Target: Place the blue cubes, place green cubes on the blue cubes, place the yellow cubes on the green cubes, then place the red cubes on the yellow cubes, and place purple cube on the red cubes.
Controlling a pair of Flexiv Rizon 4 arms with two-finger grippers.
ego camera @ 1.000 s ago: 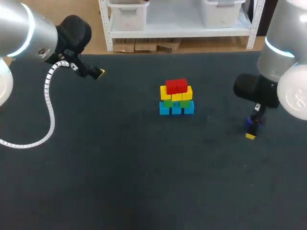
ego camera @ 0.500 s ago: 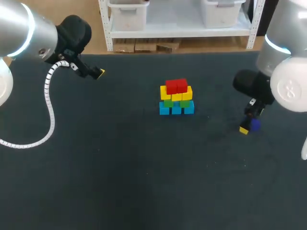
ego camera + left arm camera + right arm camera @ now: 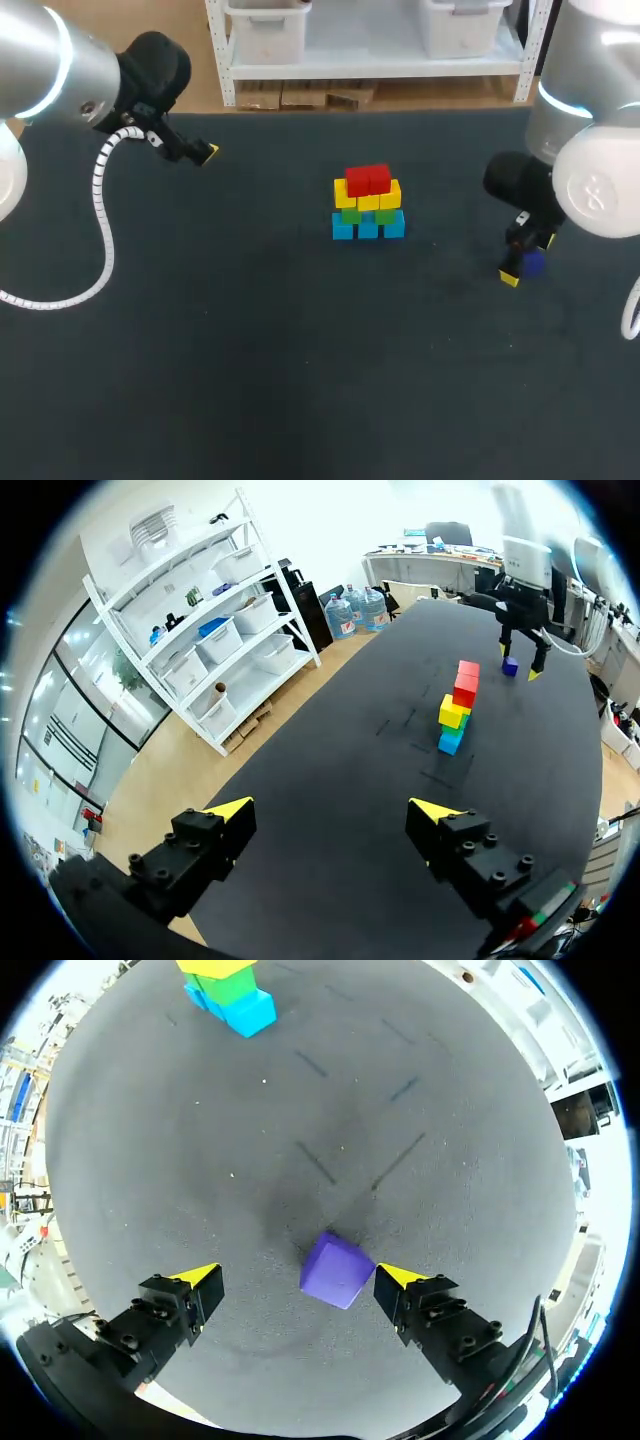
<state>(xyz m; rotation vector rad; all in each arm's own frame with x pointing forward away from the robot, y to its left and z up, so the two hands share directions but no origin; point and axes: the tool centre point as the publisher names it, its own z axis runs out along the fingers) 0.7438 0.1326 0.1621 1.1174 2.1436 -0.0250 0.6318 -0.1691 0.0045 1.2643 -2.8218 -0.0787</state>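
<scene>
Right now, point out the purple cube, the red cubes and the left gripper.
purple cube [image 3: 338, 1270], right wrist view, on its top face.
red cubes [image 3: 367, 181], head view, on their front faces.
left gripper [image 3: 332, 808], left wrist view, midway between its yellow tips.

Left gripper [image 3: 335, 815] is hanging at the far left, fingers spread wide; right gripper [image 3: 298, 1278] is pointing down at the right, fingers also apart

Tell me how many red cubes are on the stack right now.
2. The left red cube and the right red cube sit side by side, touching, atop the yellow cubes. Others could be hidden behind them.
</scene>
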